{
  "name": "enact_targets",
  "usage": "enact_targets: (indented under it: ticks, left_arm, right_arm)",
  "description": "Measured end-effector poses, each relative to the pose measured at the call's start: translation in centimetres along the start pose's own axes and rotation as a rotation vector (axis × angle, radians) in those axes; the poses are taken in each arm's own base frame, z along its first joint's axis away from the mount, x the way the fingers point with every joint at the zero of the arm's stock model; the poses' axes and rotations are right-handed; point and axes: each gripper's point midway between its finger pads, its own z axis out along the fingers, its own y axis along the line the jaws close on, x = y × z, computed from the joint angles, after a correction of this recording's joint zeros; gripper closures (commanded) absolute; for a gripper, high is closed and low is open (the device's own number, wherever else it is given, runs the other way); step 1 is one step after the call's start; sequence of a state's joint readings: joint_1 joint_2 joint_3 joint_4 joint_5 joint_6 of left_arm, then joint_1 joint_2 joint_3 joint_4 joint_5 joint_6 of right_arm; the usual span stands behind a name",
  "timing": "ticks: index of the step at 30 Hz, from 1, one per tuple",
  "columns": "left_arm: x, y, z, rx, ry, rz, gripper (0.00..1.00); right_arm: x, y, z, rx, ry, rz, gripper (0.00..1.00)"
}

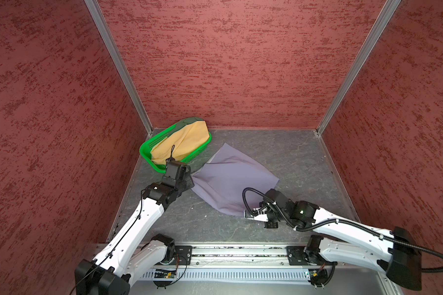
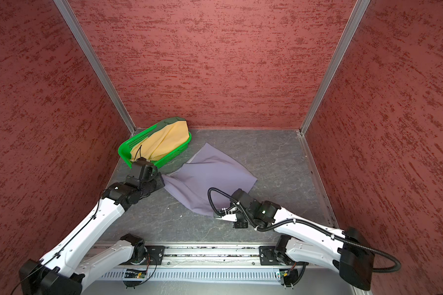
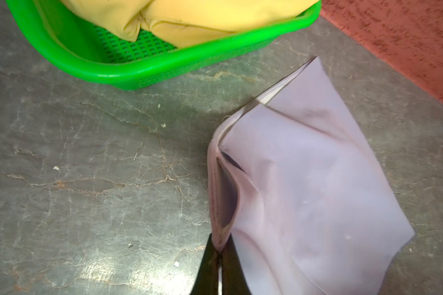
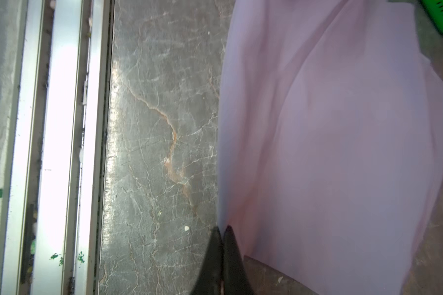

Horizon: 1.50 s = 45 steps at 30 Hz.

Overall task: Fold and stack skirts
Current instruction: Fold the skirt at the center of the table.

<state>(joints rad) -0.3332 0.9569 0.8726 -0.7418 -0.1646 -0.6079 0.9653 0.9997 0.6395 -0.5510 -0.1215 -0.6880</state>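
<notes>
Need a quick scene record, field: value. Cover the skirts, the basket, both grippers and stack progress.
lavender skirt: creased, unfolded, mostly on the table, outside the basket
mustard skirt: in the basket
dark green skirt: in the basket, mostly under the mustard skirt
basket: far left corner of the table
left gripper: shut on the lavender skirt's edge
right gripper: shut on the lavender skirt's near edge
stack: not started

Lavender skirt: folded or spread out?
Spread out: the lavender skirt lies open and wrinkled on the table; left gripper and right gripper have jaws shut on its corners.
</notes>
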Motion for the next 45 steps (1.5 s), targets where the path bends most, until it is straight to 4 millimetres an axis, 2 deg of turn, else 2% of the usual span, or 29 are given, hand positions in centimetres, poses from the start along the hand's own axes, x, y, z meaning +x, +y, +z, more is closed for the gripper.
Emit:
enact_targets:
  ticks: [4, 10, 15, 18, 23, 33, 45]
  left_arm:
    - [-1.7, -1.6, -0.7, 0.035, -0.021, 0.016, 1.0]
    - [-2.4, -2.9, 0.4, 0.041, 0.008, 0.044, 1.0]
    - [-3.9, -4.4, 1.0, 0.051, 0.015, 0.067, 1.0]
    - [-5.6, -6.1, 2.1, 0.066, 0.008, 0.088, 1.0]
    - [-7.7, -8.8, 4.9, 0.079, 0.019, 0.121, 1.0]
    - [-10.1, -12.8, 10.4, 0.071, 0.039, 0.173, 1.0]
    - [-9.4, -15.3, 17.8, 0.021, 0.066, 0.219, 1.0]
  right_arm:
    - [-0.5, -1.0, -0.6, 0.028, -0.014, 0.031, 1.0]
    - [1.1, -3.0, -0.9, 0.08, 0.017, 0.15, 1.0]
    - [3.0, -6.5, -1.9, 0.176, 0.037, 0.307, 1.0]
    - [4.1, -8.8, -2.4, 0.233, 0.045, 0.376, 1.0]
    - [5.5, -11.7, -2.7, 0.294, 0.061, 0.447, 1.0]
    - [8.2, -17.7, -3.2, 0.389, 0.093, 0.534, 1.0]
    - [13.2, -20.9, -2.0, 0.424, 0.111, 0.645, 1.0]
